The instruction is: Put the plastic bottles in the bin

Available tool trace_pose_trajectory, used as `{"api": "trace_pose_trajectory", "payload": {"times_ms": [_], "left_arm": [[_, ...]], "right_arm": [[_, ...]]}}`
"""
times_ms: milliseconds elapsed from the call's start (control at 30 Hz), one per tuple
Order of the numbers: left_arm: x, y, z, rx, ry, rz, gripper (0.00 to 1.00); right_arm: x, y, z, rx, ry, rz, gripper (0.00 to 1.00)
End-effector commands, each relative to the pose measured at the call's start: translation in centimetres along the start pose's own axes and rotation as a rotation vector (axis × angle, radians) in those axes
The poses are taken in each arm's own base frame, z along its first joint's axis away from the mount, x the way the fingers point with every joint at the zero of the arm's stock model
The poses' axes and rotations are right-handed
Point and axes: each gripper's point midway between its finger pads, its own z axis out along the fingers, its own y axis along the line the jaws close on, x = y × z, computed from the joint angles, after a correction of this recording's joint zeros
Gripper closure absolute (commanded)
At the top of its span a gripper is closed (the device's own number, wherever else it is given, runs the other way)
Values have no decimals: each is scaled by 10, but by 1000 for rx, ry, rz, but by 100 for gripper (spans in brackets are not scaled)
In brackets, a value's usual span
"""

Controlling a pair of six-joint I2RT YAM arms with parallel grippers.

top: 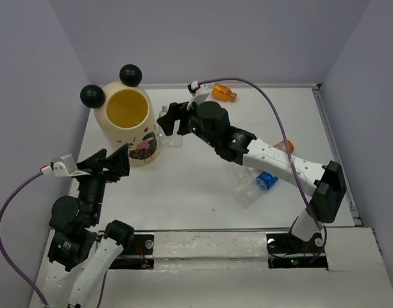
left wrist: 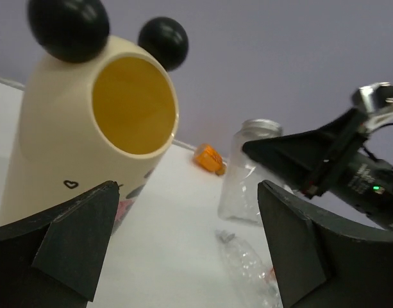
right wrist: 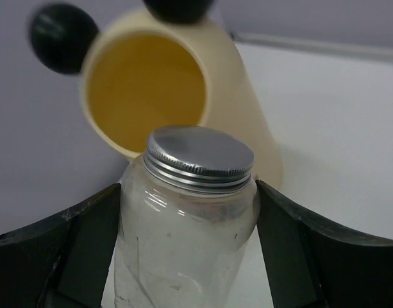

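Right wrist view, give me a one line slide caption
Right gripper closed around a clear silver-capped bottle beside the cream bin.

I see a white table (top: 183, 186) boxed in by plain pale lavender walls: a back wall (top: 209, 38) and two side walls (top: 29, 96) that close in around it. A raised rail (top: 337, 154) runs along the table's right edge. The light is soft and even, with faint shadows.

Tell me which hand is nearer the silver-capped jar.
Right. The right hand has its fingers on both sides of the jar; the left hand sits in front of the bin.
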Motion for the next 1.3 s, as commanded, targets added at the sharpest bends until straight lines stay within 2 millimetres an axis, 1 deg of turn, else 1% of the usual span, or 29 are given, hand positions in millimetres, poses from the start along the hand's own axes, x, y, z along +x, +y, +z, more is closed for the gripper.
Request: {"api": "trace_pose_trajectory", "payload": {"times_ms": [0, 33, 67, 100, 133, 167, 233, 267, 300, 433, 467, 533, 567, 633, 700, 733, 767, 800, 833, 867, 900, 933, 967, 1000, 1067, 1167, 1200, 1233, 1267], "left_arm": [[-32, 36, -11, -219, -159, -122, 1], [-29, 42, -12, -245, -160, -130, 1], [-20, 52, -12, -287, -149, -133, 1], [-15, 56, -13, -300, -145, -133, 1], [-7, 61, -12, -318, -131, -129, 1], [-2, 65, -13, -338, -117, -122, 1], [1, 67, -13, -351, -105, -119, 1], [0, 68, -13, -353, -107, -118, 1], [1, 67, -12, -348, -108, -114, 1], [6, 60, -7, -302, -90, -113, 1], [6, 58, -7, -297, -89, -113, 1], [8, 57, -5, -289, -78, -104, 1], [8, 56, -5, -284, -77, -104, 1], [8, 55, -5, -279, -76, -104, 1], [8, 56, -5, -285, -78, -101, 1], [8, 56, -5, -284, -79, -102, 1], [7, 57, -5, -287, -81, -102, 1], [7, 57, -6, -286, -82, -103, 1], [7, 57, -6, -287, -81, -102, 1], [7, 57, -6, -286, -82, -103, 1], [7, 57, -6, -286, -82, -103, 1], [7, 57, -6, -286, -82, -103, 1], [7, 56, -6, -284, -82, -104, 1], [7, 57, -6, -287, -83, -103, 1], [6, 56, -6, -285, -84, -102, 1], [6, 56, -6, -281, -84, -103, 1], [5, 55, -6, -281, -85, -102, 1], [5, 56, -6, -281, -87, -103, 1], [5, 55, -6, -281, -85, -102, 1]], "right_arm": [[-112, 61, -5, -185, -330, -101, 53], [-103, 68, 10, -195, -328, -138, 53], [-130, 81, 8, -228, -405, -137, 53], [-119, 85, 25, -244, -400, -172, 53], [-123, 96, 29, -272, -429, -177, 53], [-140, 105, 28, -293, -475, -179, 54], [-144, 110, 38, -304, -520, -225, 54], [-137, 116, 48, -312, -545, -237, 54], [-148, 119, 48, -310, -590, -257, 54], [-152, 129, 60, -322, -697, -298, 55], [-143, 127, 70, -315, -697, -312, 55], [-145, 134, 70, -321, -734, -345, 55], [-134, 136, 78, -317, -728, -366, 55], [-127, 139, 80, -319, -738, -379, 54], [-116, 132, 88, -297, -732, -404, 49], [-105, 134, 90, -298, -716, -409, 45], [-99, 131, 94, -292, -702, -414, 31], [-93, 128, 97, -287, -687, -418, 23], [-83, 123, 98, -285, -670, -416, 11], [-91, 126, 92, -293, -688, -406, 11], [-81, 122, 94, -294, -661, -413, 7], [-82, 123, 90, -301, -659, -406, 7], [-92, 132, 75, -325, -678, -394, 7], [-87, 131, 72, -338, -656, -392, 7], [-88, 136, 61, -371, -622, -400, 6], [-83, 137, 55, -390, -570, -423, 5], [-87, 137, 51, -390, -570, -425, 5], [-82, 134, 51, -381, -551, -440, 5], [-89, 134, 44, -376, -558, -443, 5]]}}
